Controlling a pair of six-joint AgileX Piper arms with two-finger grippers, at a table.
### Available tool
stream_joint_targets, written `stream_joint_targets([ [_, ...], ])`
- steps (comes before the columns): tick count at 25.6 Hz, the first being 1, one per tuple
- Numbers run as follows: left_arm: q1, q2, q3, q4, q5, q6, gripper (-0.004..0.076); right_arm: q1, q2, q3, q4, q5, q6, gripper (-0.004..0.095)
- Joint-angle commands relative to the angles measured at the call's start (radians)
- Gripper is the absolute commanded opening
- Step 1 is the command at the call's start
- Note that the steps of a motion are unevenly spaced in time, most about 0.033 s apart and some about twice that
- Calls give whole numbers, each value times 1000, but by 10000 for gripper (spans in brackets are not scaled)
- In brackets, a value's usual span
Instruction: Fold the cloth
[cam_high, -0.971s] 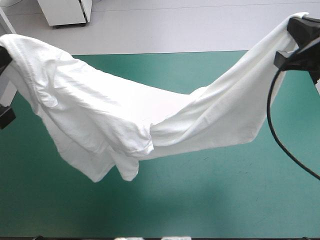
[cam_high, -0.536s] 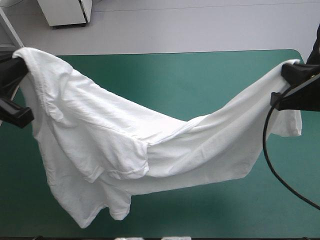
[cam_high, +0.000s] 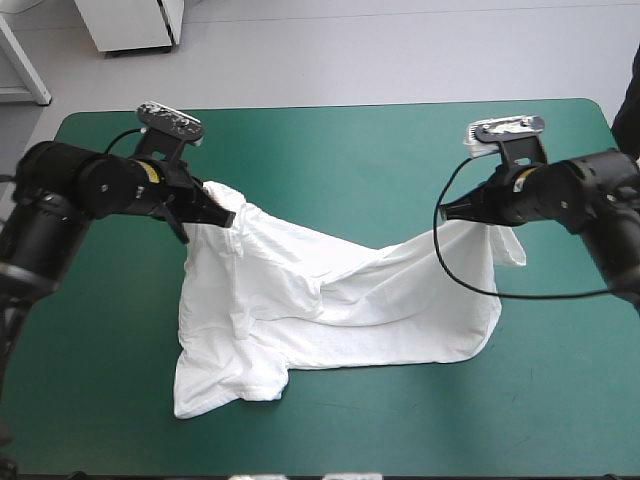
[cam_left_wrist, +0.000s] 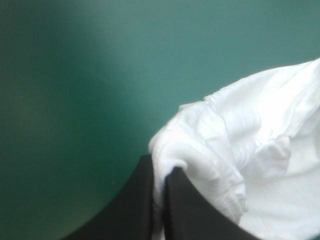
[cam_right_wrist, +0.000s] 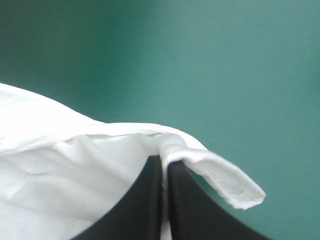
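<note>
The white T-shirt (cam_high: 330, 310) lies crumpled across the middle of the teal-green table, its near part resting on the cover and its two far corners held up. My left gripper (cam_high: 215, 215) is shut on the shirt's left corner, and the left wrist view shows bunched cloth (cam_left_wrist: 235, 150) pinched between the black fingers (cam_left_wrist: 135, 200). My right gripper (cam_high: 455, 212) is shut on the right corner. In the right wrist view a rolled hem (cam_right_wrist: 220, 175) pokes out beside the fingers (cam_right_wrist: 145, 200).
The teal-green table (cam_high: 560, 400) shows bare cover on all sides of the shirt. The table's far edge (cam_high: 330, 106) runs behind both arms.
Both arms have dropped down and moved inward over the table. The shirt, hanging stretched in the air earlier, now sags with most of it resting on the cover.
</note>
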Motion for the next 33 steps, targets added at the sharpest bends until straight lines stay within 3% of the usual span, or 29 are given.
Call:
stream_joint_targets([
  [1, 7, 57, -23, 40, -183, -5, -10, -5, 92, -33, -62, -137, -2, -13],
  [12, 104, 363, -23, 61, -554, -7, -10, -5, 433, -41, -85, -402, -2, -13],
  [14, 104, 400, -23, 83, -567, -7, -9, -5, 478, -90, -85, -384, -2, -13],
  [18, 104, 438, -27, 74, -546, -5, 7, -5, 528, -162, -75, -342, -19, 23],
  [20, 104, 451, -29, 68, -531, -5, 69, -5, 535, -189, -66, -340, -33, 93],
  [25, 104, 459, -51, 72, -492, 11, 380, -17, 535, -234, -42, -307, -59, 341],
  [28, 104, 455, -98, 74, -387, 14, 484, -36, 526, -254, -24, -257, -75, 531],
  [30, 104, 437, -129, 74, -313, 14, 490, -53, 501, -254, -26, -219, -75, 611],
  [33, 104, 363, -136, 74, -196, 16, 490, -85, 438, -252, -32, -167, -75, 627],
])
